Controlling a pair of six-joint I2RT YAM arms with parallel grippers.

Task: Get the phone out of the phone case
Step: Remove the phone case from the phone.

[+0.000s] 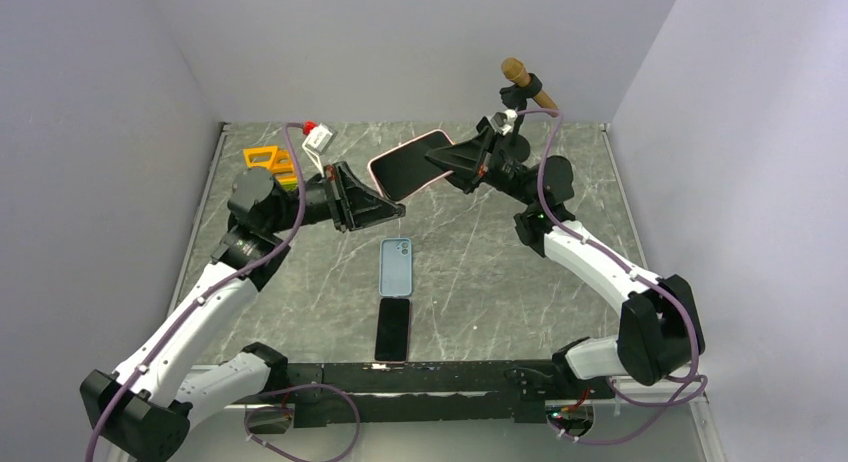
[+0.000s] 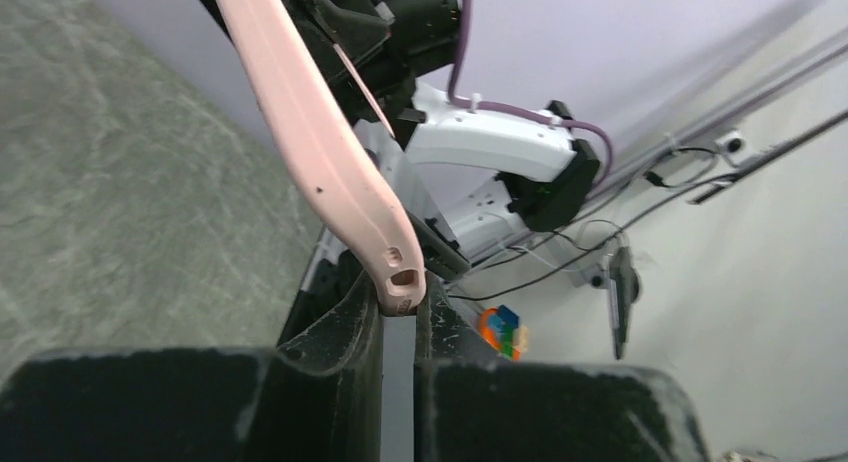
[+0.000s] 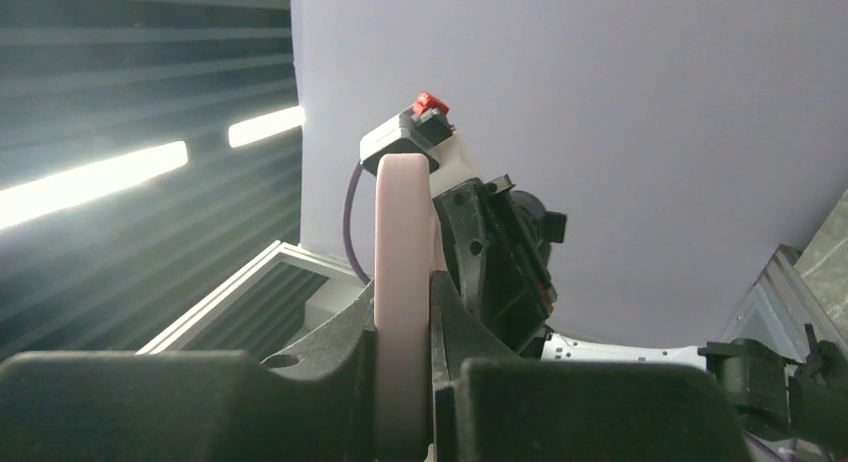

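A phone with a dark screen in a pink case (image 1: 410, 164) is held tilted in the air above the back of the table, between both arms. My left gripper (image 1: 393, 208) is shut on its lower corner. In the left wrist view the pink case edge (image 2: 330, 162) ends clamped between my fingers at the gripper (image 2: 400, 300). My right gripper (image 1: 438, 160) is shut on the opposite upper edge. In the right wrist view the pink edge (image 3: 402, 232) stands upright, pinched in the gripper (image 3: 403, 322).
An empty blue-grey phone case (image 1: 395, 265) lies at the table's middle, with a bare black phone (image 1: 393, 329) just in front of it. Orange, yellow and green blocks (image 1: 268, 162) sit at the back left. A brown microphone on a black stand is at the back right.
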